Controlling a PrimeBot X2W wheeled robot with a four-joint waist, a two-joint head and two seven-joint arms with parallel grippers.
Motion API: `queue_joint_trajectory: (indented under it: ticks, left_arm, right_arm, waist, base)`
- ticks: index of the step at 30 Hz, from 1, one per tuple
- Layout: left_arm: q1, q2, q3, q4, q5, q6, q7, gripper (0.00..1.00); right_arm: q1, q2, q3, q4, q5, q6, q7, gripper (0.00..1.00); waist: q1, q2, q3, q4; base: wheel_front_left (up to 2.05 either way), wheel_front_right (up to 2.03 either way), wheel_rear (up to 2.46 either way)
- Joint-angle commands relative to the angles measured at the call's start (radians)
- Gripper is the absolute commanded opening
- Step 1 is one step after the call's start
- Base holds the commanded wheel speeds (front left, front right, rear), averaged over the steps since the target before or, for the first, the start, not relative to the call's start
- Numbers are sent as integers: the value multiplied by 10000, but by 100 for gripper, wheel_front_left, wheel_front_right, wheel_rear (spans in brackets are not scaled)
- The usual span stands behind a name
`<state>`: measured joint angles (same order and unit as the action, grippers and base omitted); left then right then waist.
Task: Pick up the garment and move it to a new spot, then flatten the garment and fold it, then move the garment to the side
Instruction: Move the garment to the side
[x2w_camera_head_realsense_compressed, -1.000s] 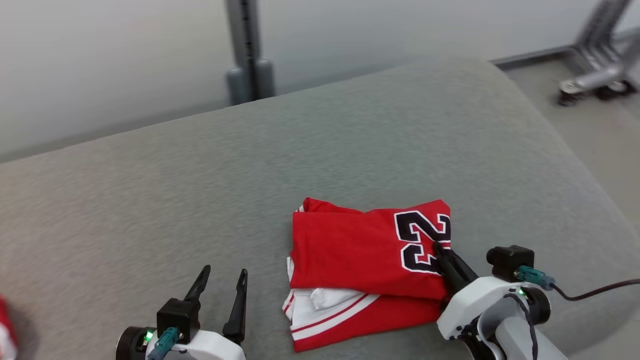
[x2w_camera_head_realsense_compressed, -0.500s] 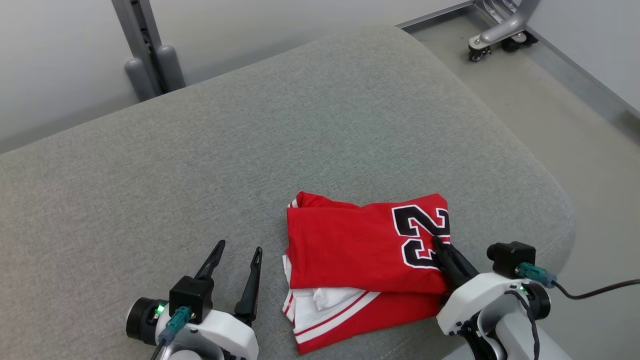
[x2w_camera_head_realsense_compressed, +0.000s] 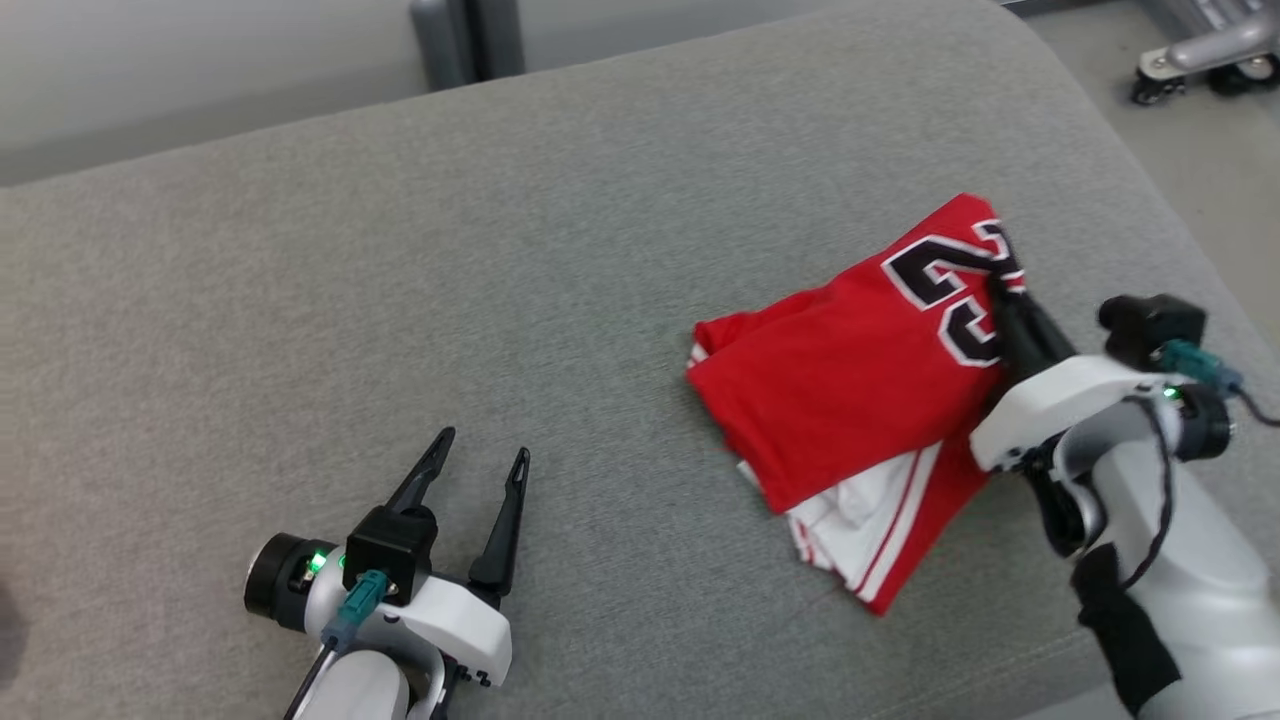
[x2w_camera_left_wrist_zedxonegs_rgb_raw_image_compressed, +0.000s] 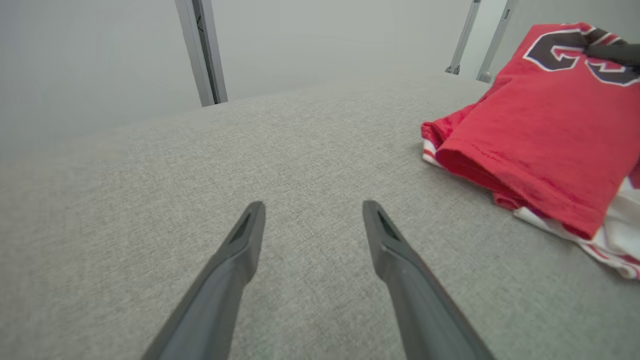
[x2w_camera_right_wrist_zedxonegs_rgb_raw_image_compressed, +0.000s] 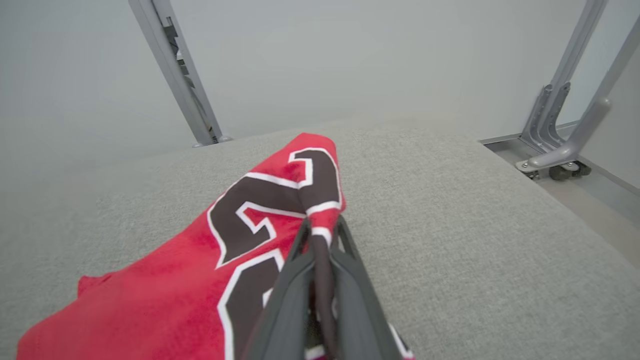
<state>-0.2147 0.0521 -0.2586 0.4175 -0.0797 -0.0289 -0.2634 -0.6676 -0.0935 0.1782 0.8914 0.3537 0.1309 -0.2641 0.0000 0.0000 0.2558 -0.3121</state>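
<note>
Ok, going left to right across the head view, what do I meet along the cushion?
left gripper, open → folded red jersey → right gripper, shut on the jersey's right edge

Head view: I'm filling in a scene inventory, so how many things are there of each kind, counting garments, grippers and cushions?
Jersey: 1
Grippers: 2 (left gripper open, right gripper shut on the jersey)
Cushion: 1
Total: 4
</note>
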Motion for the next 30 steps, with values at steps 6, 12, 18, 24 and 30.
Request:
queue_joint_trajectory:
  ticks: [6,12,18,24,30]
  left_arm:
    - [-531,111,62,-253,306,-119,-15,100]
    - [-753,125,17,-291,450,-181,-8,100]
    - [-872,123,-9,-270,471,-204,-5,100]
    - [-948,119,-52,-118,510,-228,-3,100]
    - [-1007,106,-12,-66,471,-128,-3,100]
  right_arm:
    - [-1242,-1063,-1838,843,-1131,-3,-3,0]
    - [-1849,-2331,-4095,1342,-2603,-3,-3,0]
    - [-1954,-3004,-5824,1404,-4193,-3,-3,0]
    - [-2059,-3258,-6850,1255,-5436,-3,-3,0]
    - [-2215,-3090,-8015,663,-6311,-3,-3,100]
  waist:
    - [0,0,1120,1323]
    - [0,0,1501,1869]
    - [0,0,1625,2096]
    - [0,0,1693,2211]
    - [0,0,1601,2320]
  base:
    - [0,0,0]
    - [0,0,0]
    - [0,0,0]
    - [0,0,0]
    - [0,0,0]
